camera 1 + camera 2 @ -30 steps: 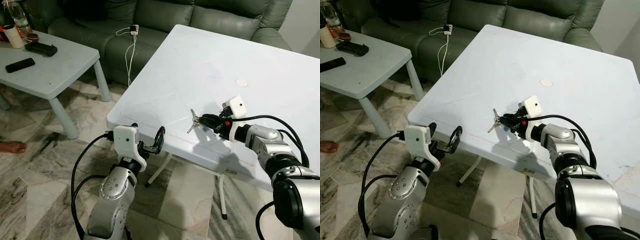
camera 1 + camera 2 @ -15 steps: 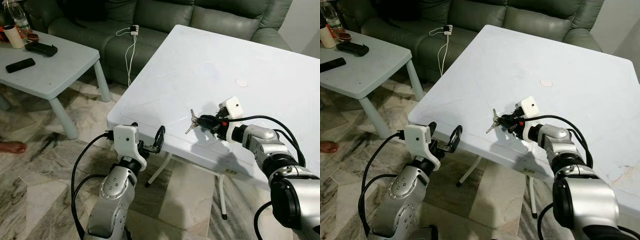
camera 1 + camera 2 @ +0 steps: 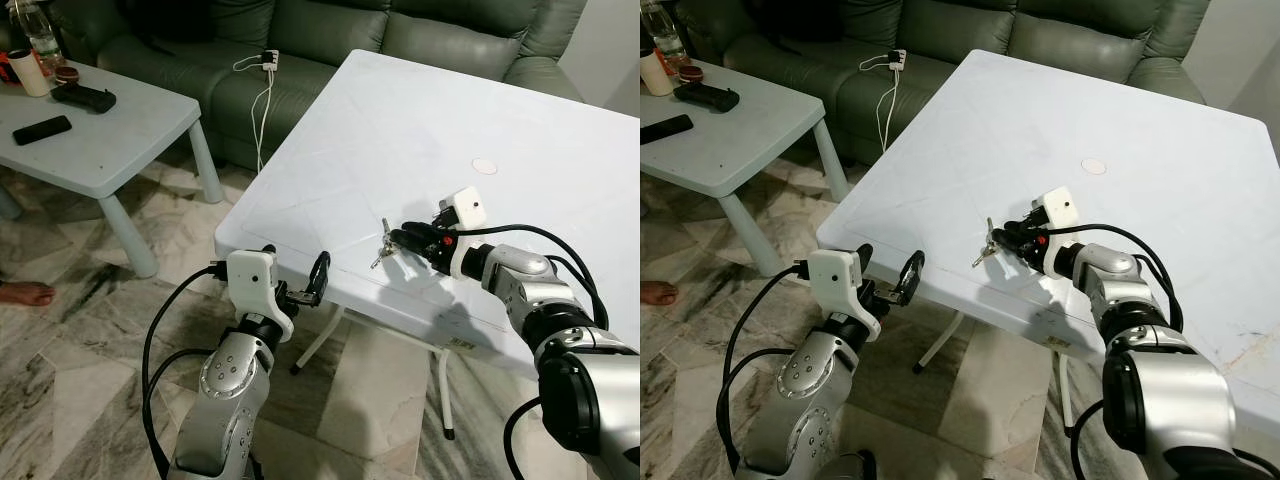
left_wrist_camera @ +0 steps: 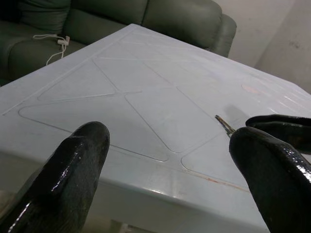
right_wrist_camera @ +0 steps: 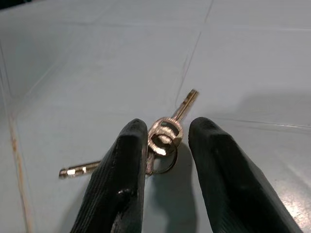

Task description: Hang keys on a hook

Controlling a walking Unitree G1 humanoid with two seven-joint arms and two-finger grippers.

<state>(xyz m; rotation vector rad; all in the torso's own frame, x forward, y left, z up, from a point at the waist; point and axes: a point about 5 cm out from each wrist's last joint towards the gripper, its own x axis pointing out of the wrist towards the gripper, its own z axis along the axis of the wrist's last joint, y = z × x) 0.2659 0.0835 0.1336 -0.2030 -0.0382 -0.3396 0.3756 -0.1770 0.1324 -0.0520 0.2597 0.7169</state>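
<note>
A small bunch of brass keys [image 3: 381, 245] on a ring sits at the near left part of the white table [image 3: 430, 130]. My right gripper [image 3: 400, 239] reaches in low from the right, shut on the keys [image 5: 165, 132]. The ring and one key head sit between its black fingers [image 5: 129, 160]; two key shafts stick out past the tips. The keys rest on the tabletop. My left gripper [image 3: 318, 278] hovers open just off the table's near left edge, its fingers [image 4: 73, 160] spread wide and holding nothing.
A green sofa [image 3: 330, 40] with a white charger and cable [image 3: 262, 70] runs along the back. A low pale side table [image 3: 100, 130] at the left holds remotes and a bottle. A small round disc [image 3: 483, 166] lies on the white table. A person's foot [image 3: 22, 293] rests on the marble floor.
My right gripper has slid slightly left and further onto the table, and the keys have stayed about where they were. The left arm has stayed still.
</note>
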